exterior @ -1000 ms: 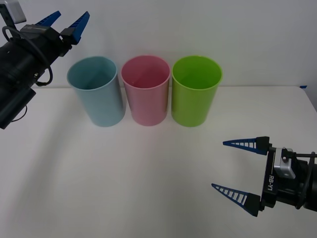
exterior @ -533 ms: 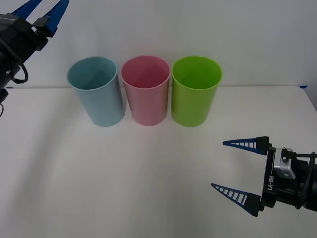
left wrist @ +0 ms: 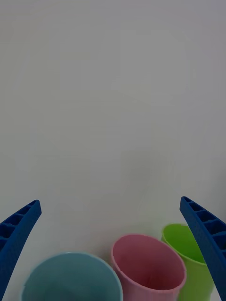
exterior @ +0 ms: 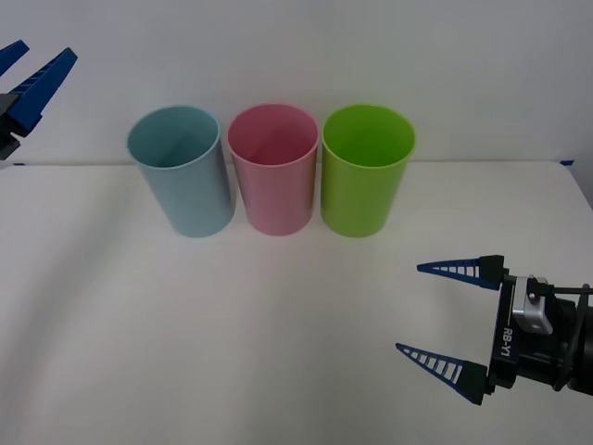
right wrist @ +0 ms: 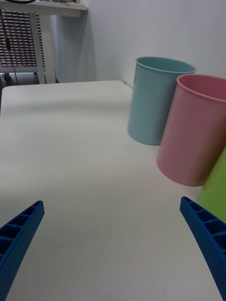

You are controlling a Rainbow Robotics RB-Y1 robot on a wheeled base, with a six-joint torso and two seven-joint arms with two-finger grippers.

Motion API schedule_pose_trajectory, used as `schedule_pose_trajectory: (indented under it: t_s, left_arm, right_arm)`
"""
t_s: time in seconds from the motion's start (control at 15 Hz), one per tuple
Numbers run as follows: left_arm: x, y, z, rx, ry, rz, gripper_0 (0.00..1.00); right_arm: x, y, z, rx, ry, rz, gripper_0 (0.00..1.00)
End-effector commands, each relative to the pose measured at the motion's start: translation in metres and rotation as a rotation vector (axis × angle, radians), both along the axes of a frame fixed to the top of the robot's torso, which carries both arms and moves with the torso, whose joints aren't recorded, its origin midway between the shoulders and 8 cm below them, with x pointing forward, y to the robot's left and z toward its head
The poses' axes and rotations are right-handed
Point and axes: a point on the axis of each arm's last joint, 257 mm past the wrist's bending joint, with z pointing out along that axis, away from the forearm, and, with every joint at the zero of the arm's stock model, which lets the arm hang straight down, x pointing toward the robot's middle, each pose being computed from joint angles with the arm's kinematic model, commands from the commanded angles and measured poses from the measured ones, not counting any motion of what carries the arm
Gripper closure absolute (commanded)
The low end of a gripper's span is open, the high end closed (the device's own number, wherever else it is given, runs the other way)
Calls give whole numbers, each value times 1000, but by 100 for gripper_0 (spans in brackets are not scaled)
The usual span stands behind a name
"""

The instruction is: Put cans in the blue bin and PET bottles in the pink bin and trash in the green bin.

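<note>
Left pincer (exterior: 26, 72): hanging high at the far left edge of the front view, above and to the left of the blue bin, its two blue ribbed fingers (left wrist: 18, 233) spreading wide apart and gripping nothing
Right pincer (exterior: 445, 313): hovering low over the near right part of the worktop, well apart from the bins, pointing toward the left, its fingers (right wrist: 207, 242) standing wide open with nothing between them
Worktop (exterior: 278, 324): white, carrying the three bins along its far edge in front of a pale wall
Blue bin (exterior: 181, 171): standing upright at the left end of the row, just beside the pink bin, its mouth facing up; whether anything is lying at its bottom cannot be told
Pink bin (exterior: 274, 169): standing upright in the middle of the row, between the blue one and the green one, close to or touching both
Green bin (exterior: 367, 171): standing upright at the right end of the row, nearest of the three to the right pincer
Row seen from the wrists: the left wrist view is looking down on the three rims from above; the right wrist view is showing the blue bin (right wrist: 157, 101) and the pink bin (right wrist: 195, 131) from the side, with a sliver of the green bin (right wrist: 215, 193) at the edge
</note>
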Motion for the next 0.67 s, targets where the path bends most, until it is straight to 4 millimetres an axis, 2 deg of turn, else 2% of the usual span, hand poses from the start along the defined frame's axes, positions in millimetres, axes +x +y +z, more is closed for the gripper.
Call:
schedule_pose_trajectory:
  t_s: [0.07, 0.33, 0.67]
  left_arm:
    - [-26, 9, -22, 15, 41, 7, 0]
    - [-55, 23, -69, 61, 113, 39, 0]
    - [-83, 21, -128, 133, 239, 5, 0]
  right_arm:
    - [0, 0, 0, 0, 0, 0, 0]
    - [0, 0, 0, 0, 0, 0, 0]
    - [0, 0, 0, 0, 0, 0, 0]
